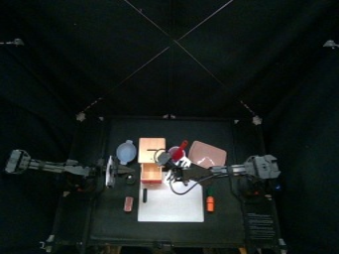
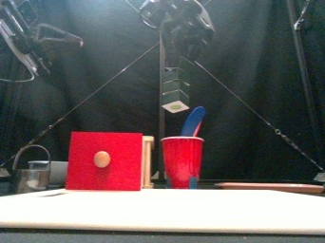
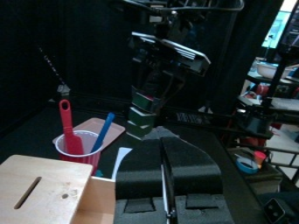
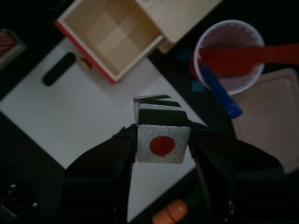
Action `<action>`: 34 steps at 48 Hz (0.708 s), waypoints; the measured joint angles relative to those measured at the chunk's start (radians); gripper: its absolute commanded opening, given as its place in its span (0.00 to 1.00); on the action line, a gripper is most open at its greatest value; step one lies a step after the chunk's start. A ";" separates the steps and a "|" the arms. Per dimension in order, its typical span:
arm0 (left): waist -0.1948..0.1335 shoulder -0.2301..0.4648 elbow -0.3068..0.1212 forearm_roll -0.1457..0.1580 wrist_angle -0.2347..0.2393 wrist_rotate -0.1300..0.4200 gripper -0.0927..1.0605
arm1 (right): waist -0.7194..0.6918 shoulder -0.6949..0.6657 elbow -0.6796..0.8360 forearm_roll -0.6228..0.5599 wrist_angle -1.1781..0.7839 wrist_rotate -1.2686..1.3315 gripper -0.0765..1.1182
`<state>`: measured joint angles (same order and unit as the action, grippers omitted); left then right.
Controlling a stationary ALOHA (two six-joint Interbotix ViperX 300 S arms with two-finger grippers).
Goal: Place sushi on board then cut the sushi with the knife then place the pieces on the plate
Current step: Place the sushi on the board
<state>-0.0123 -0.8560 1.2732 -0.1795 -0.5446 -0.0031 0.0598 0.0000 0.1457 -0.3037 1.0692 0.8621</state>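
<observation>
Sushi roll (image 2: pixel 176 93): clamped in right gripper (image 4: pixel 160 144), aloft near white board's (image 1: pixel 172 203) back edge; risk: blocks separating, descent clipping red cup (image 2: pixel 181 159); left gripper (image 3: pixel 163 153) closed, empty

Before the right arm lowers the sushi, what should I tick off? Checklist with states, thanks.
1. Right end effector shut on sushi roll: ok.
2. Roll above white board: ok, by the right wrist view.
3. Board beneath bare: ok.
4. Clearance from red cup: cannot tell.
5. Left end effector shut, parked far left, off the board: ok.
</observation>
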 measured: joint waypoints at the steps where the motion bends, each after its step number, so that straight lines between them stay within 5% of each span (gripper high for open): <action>1: 0.002 0.002 -0.006 -0.003 0.009 0.000 0.15 | 0.002 0.000 0.021 0.002 -0.014 -0.006 0.63; 10: 0.005 0.002 -0.041 -0.008 0.052 0.000 0.15 | 0.025 0.018 0.130 -0.035 -0.114 -0.032 0.63; 34: 0.031 0.002 -0.043 -0.025 0.054 -0.002 0.15 | 0.158 0.130 0.115 -0.304 -0.063 -0.156 0.63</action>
<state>0.0184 -0.8544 1.2303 -0.2040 -0.4909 -0.0046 0.2178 0.1304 0.2608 -0.6075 1.0063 0.7056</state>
